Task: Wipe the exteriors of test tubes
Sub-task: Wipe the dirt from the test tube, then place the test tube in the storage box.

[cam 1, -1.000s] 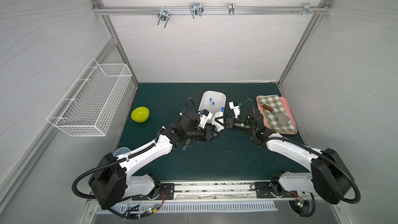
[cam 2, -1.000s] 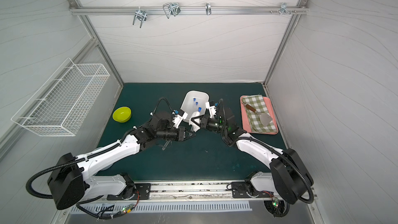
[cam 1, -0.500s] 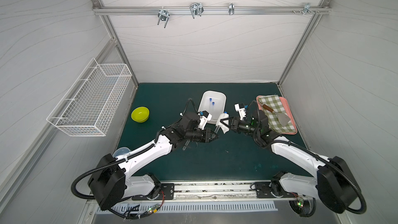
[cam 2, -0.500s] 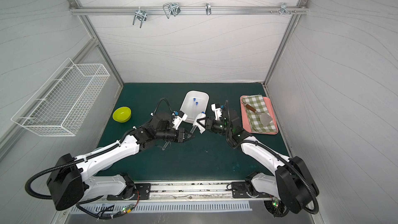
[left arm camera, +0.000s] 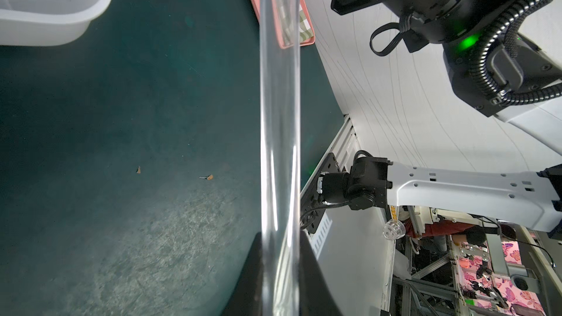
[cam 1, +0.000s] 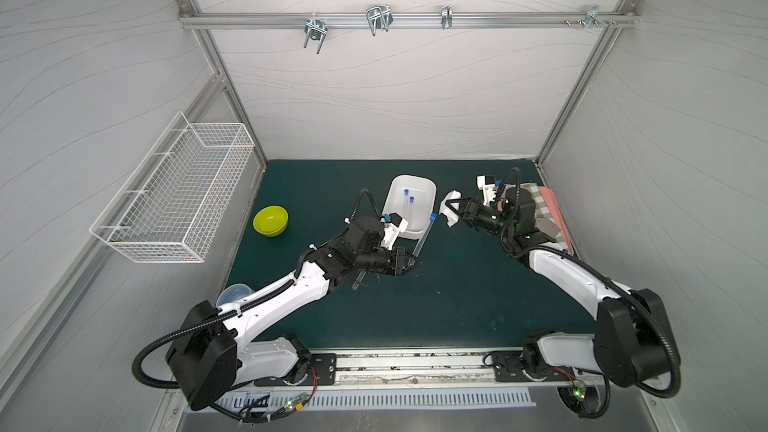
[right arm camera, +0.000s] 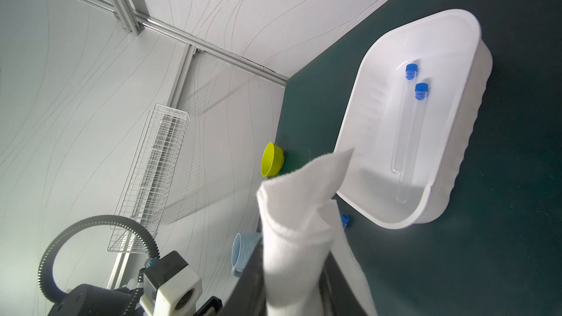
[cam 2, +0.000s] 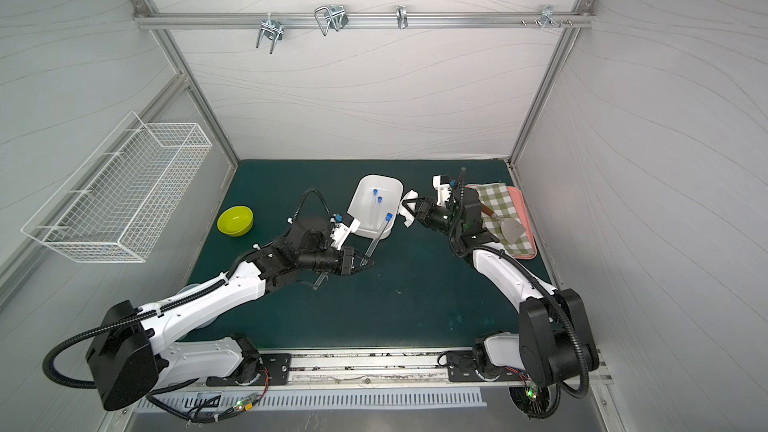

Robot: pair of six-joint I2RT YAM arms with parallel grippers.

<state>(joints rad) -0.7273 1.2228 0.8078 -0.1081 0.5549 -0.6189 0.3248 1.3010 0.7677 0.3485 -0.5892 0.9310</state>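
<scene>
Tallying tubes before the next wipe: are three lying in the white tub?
No, only two blue-capped test tubes lie in the white tub.

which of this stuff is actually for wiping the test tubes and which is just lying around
For the job: test tube in the left gripper, two test tubes in the white tub, white cloth in the right gripper.
Lying about: yellow bowl, wire basket, blue cup, pink tray with checked cloth and spatula.

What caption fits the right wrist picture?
Right gripper holds a white cloth near a white tub containing two blue-capped test tubes.
</scene>
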